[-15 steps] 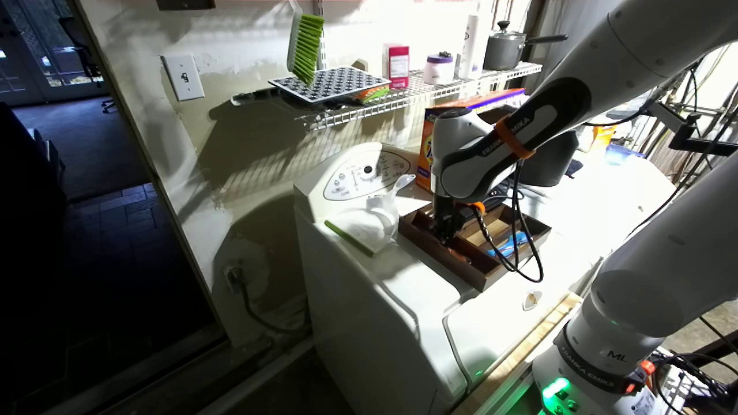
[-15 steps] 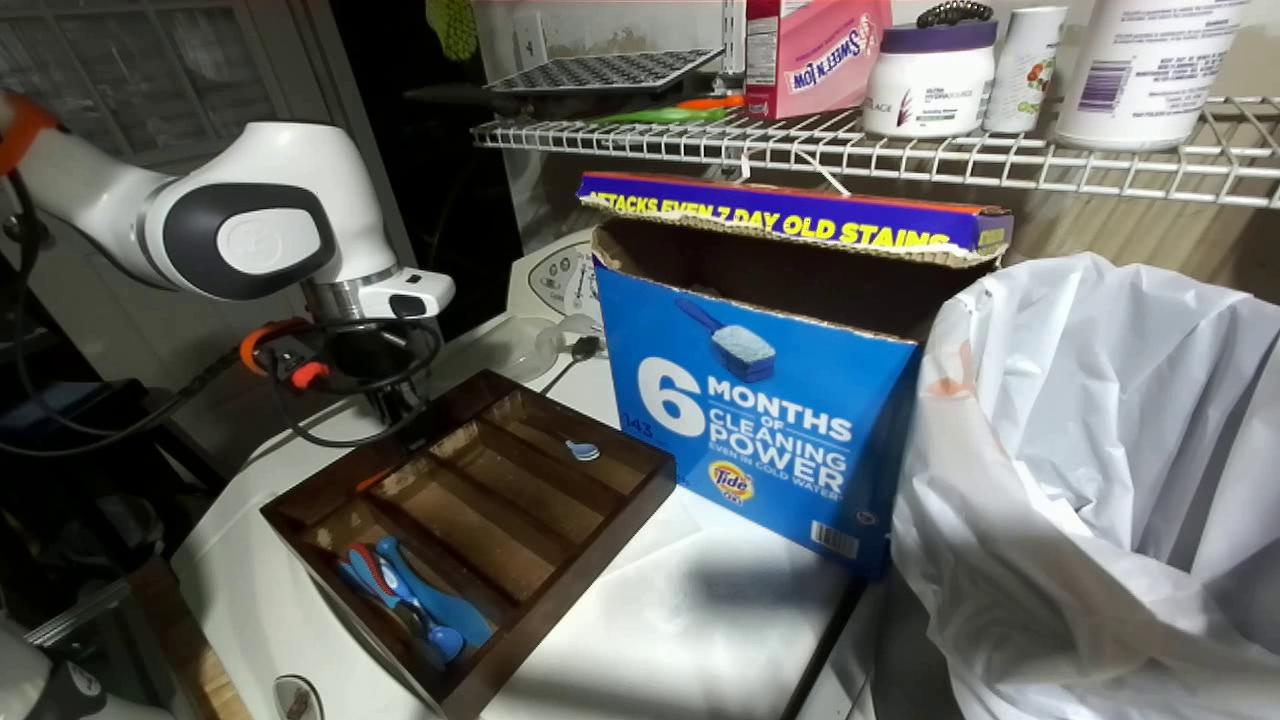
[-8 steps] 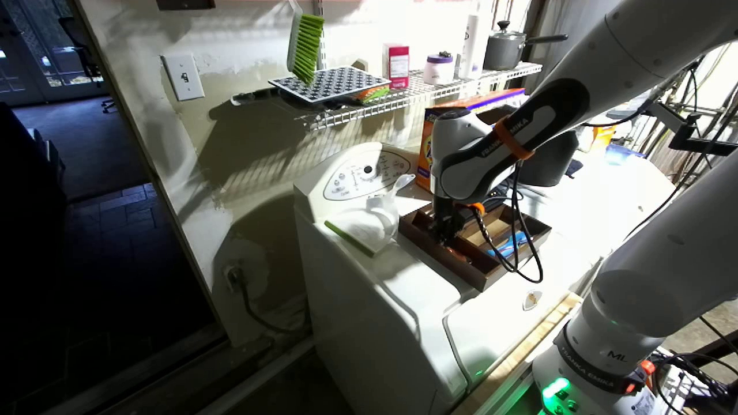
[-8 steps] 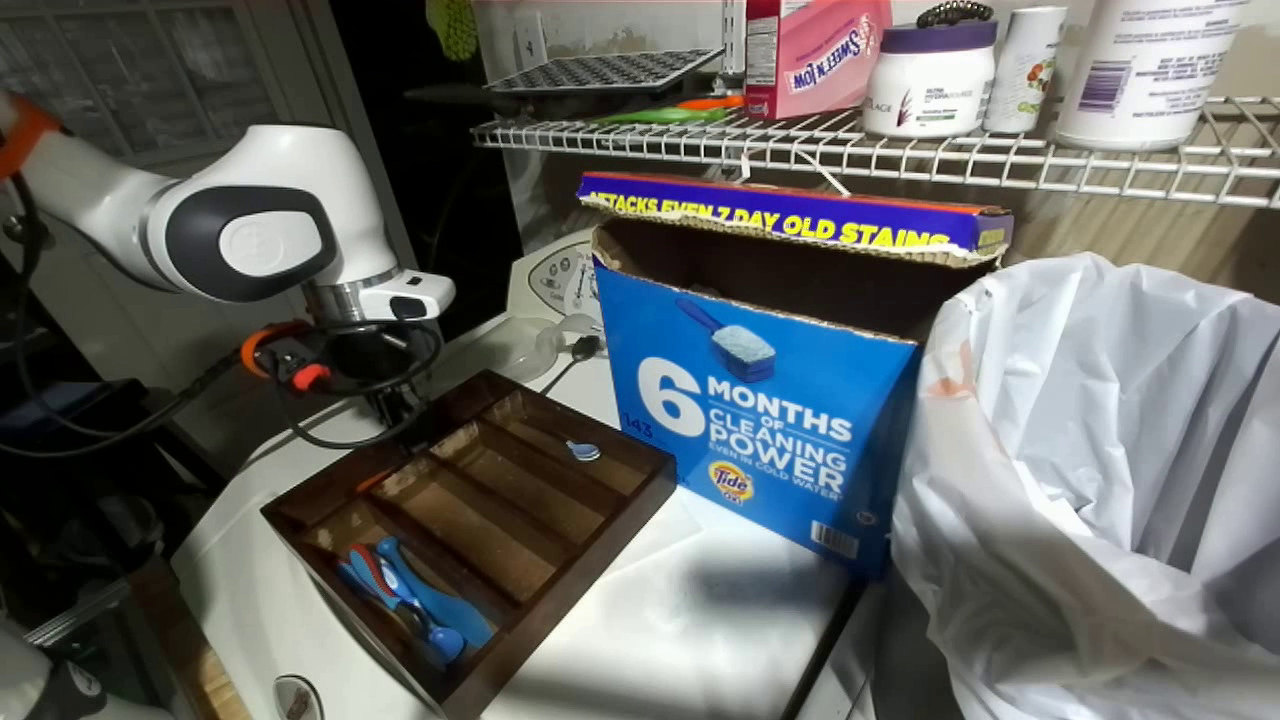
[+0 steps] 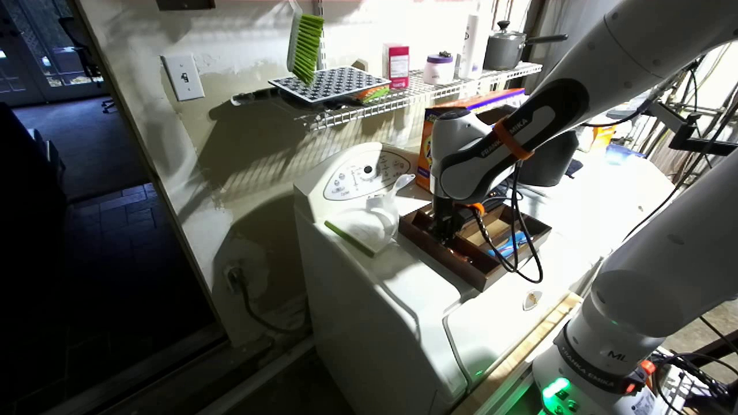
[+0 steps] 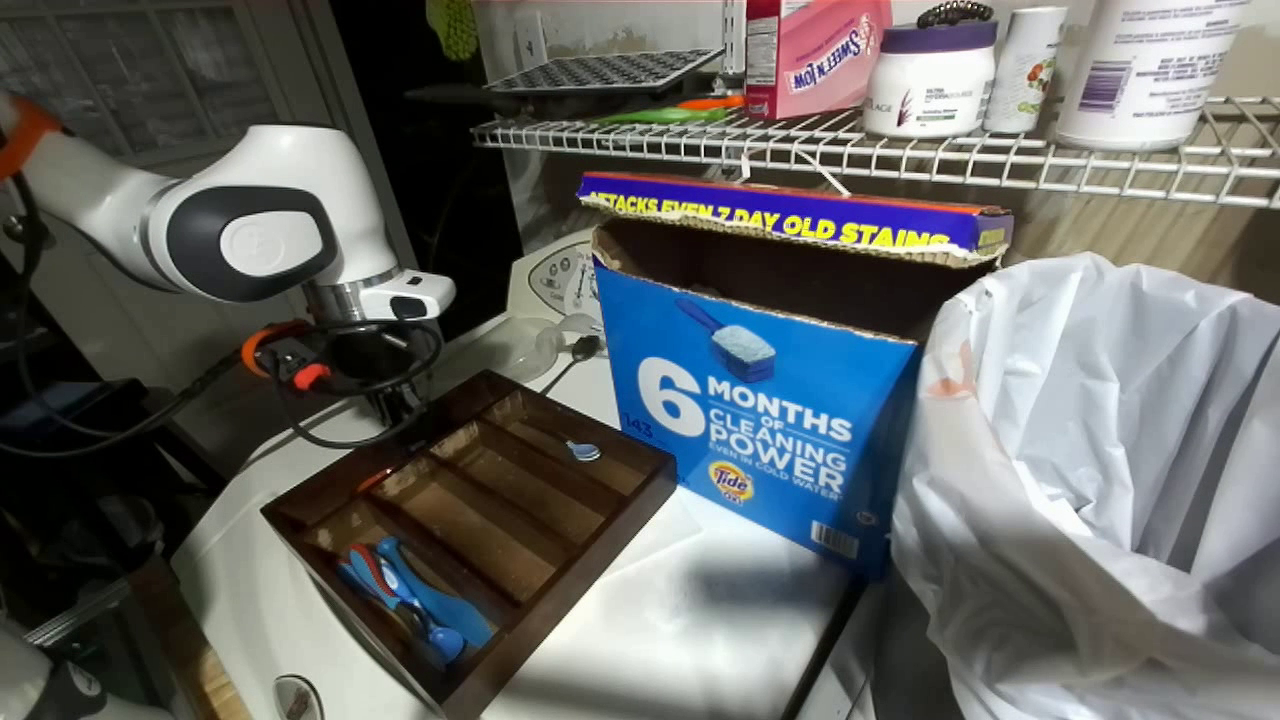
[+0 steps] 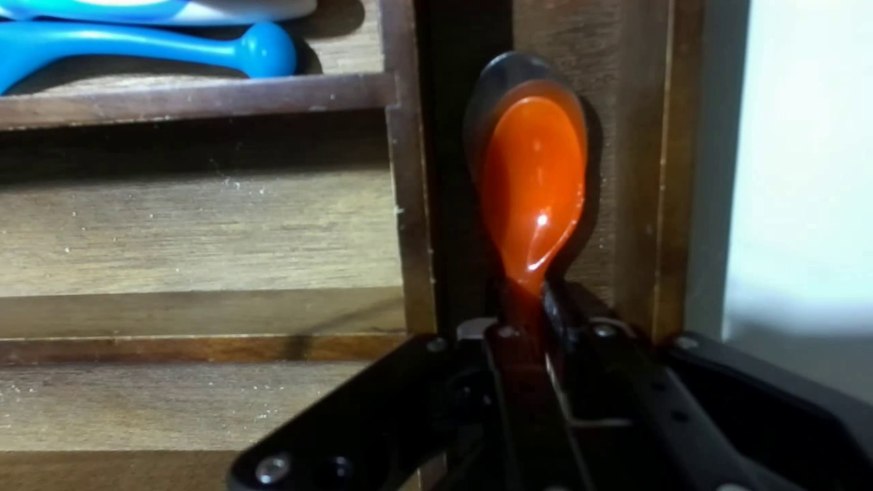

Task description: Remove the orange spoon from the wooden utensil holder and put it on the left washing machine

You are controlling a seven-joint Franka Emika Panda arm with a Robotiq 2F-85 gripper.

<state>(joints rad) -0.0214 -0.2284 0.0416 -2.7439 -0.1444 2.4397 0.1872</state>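
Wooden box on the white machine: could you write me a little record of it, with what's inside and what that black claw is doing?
Container: dark-brown utensil holder, divided into compartments
Standing on: white washing machine
Claw: the robot's gripper, closed on a handle
In its grip: orange spoon, bowl sticking out past the fingertips
Spoon's place: long side compartment, not yet out
Also inside: blue utensils in an end compartment; small pale-blue utensil in another
Beside it: open-topped Tide box
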